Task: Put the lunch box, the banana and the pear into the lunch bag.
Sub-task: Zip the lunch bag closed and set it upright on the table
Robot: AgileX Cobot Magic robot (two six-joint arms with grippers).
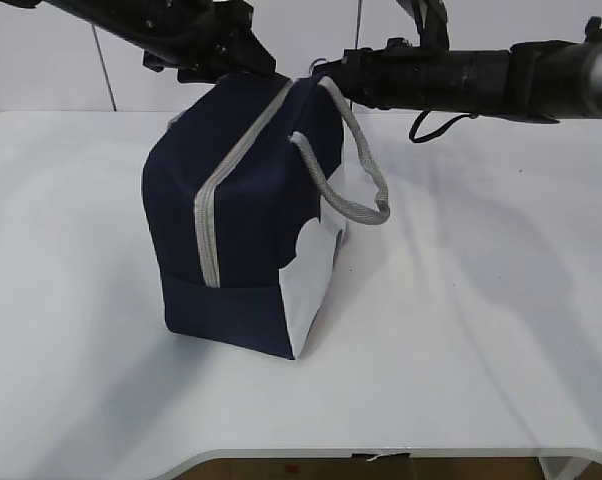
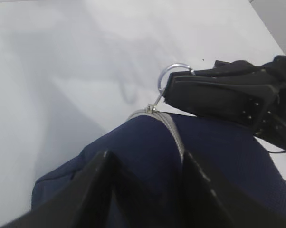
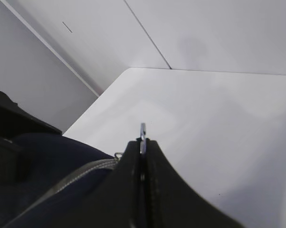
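The navy lunch bag [image 1: 231, 230] stands on the white table with its grey zipper [image 1: 209, 210] closed down the front and over the top. My left gripper [image 2: 145, 156] sits on the bag's top at the back left. Its fingers stand apart with navy fabric [image 2: 219, 152] filling the gap between them. My right gripper [image 3: 143, 142] is shut on the zipper's metal ring pull [image 2: 174, 71], at the bag's top far end [image 1: 326, 72]. The ring's edge [image 3: 143, 129] pokes out past the closed fingertips. The lunch box, the banana and the pear are out of view.
A grey strap handle [image 1: 366, 170] hangs down the bag's right side over a white panel. The white table [image 1: 481, 330] spreads around the bag, with its front edge near the bottom of the exterior view and a wall behind.
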